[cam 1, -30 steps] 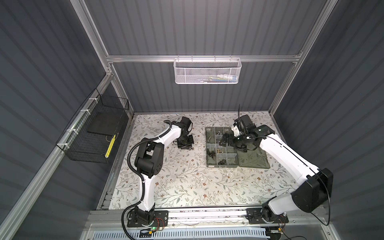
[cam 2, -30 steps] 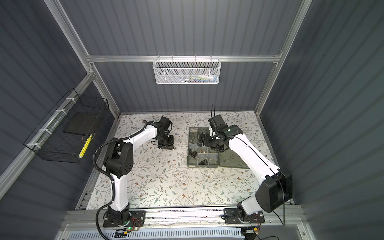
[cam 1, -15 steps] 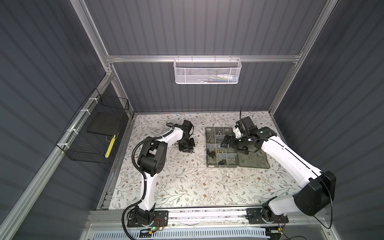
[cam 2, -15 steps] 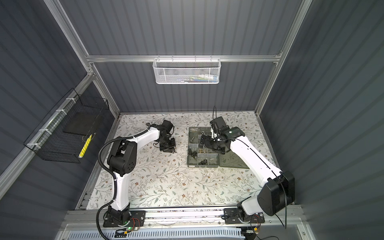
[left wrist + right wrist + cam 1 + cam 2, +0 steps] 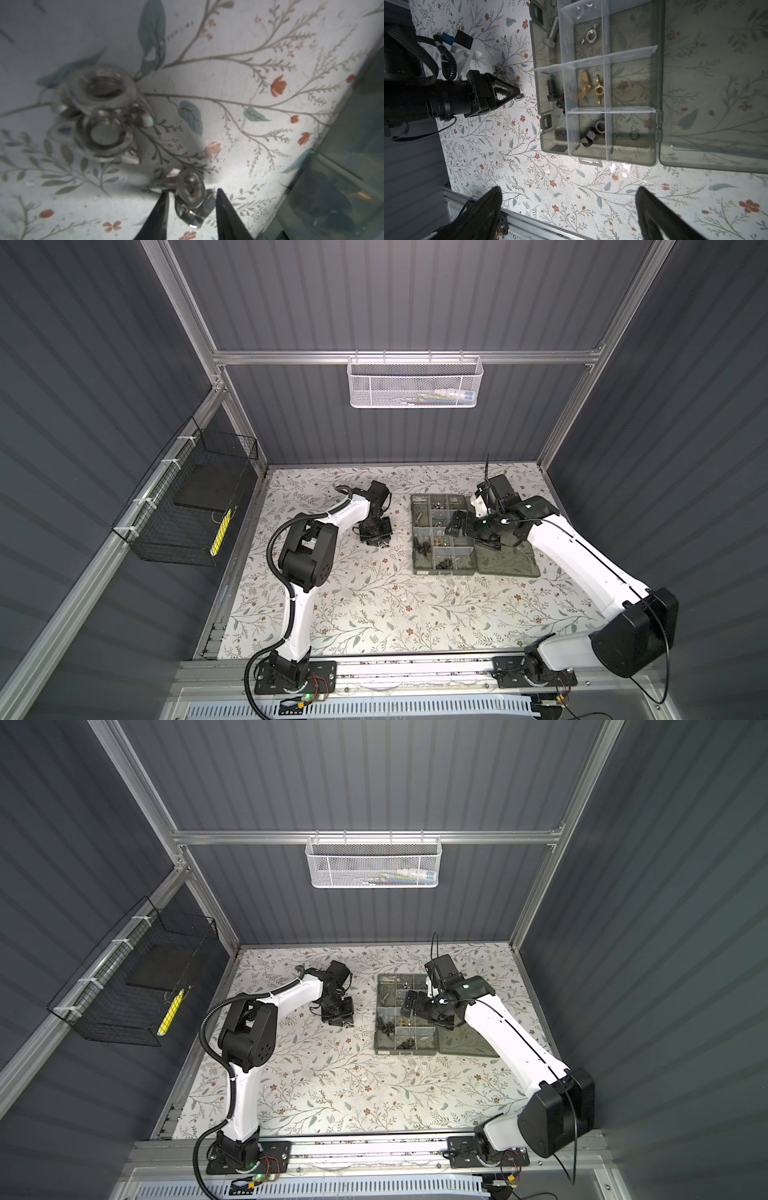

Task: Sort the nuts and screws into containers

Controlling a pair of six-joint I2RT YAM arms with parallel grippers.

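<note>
In the left wrist view a small silver wing nut (image 5: 191,195) lies on the floral table between my left gripper's (image 5: 192,192) black fingertips. They stand apart, with a slim gap on each side of it. Two larger silver nuts (image 5: 104,110) lie stacked just beyond. In both top views that gripper (image 5: 380,541) (image 5: 345,1022) points down, left of the grey-green organiser box (image 5: 442,570) (image 5: 405,1051). My right gripper (image 5: 569,193) (image 5: 455,524) hovers over the box, wide open and empty. The compartments hold brass wing nuts (image 5: 589,87), black bolts (image 5: 555,93), black nuts (image 5: 591,133) and a silver bolt (image 5: 552,29).
The box's lid (image 5: 507,560) (image 5: 716,83) lies open flat to the right. A white mesh basket (image 5: 413,383) hangs on the back wall and a black wire basket (image 5: 187,506) on the left wall. An aluminium rail (image 5: 508,216) edges the table's front.
My left gripper has shifted a little toward the front and the box, and its jaws have spread apart. The right gripper has barely moved and stays wide open.
</note>
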